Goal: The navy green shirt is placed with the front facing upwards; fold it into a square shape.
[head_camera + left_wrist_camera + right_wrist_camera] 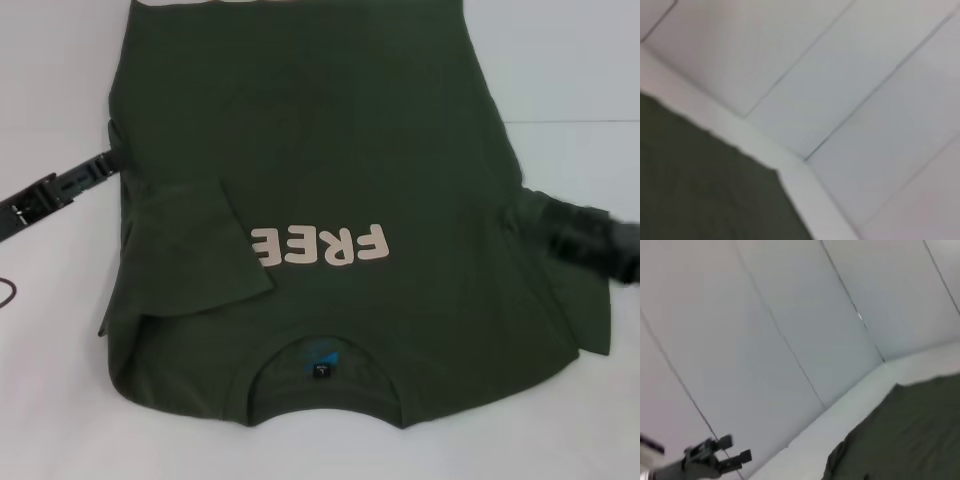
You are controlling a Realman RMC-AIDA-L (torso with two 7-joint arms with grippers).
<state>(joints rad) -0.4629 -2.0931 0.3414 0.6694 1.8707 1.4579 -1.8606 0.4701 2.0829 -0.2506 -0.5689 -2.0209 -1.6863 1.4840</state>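
The shirt (330,190) lies face-up on the table (50,400) with its left sleeve folded inward, the right side unfolded, while the left hand (108,158) and right hand (545,215) hover above its edges, grip unclear.

Dark green shirt (340,170): matt, soft cloth; smooth cream "FREE" print (320,245); ribbed neck. Table (50,400): smooth, matt white. Left gripper (108,160): black, slightly glossy.
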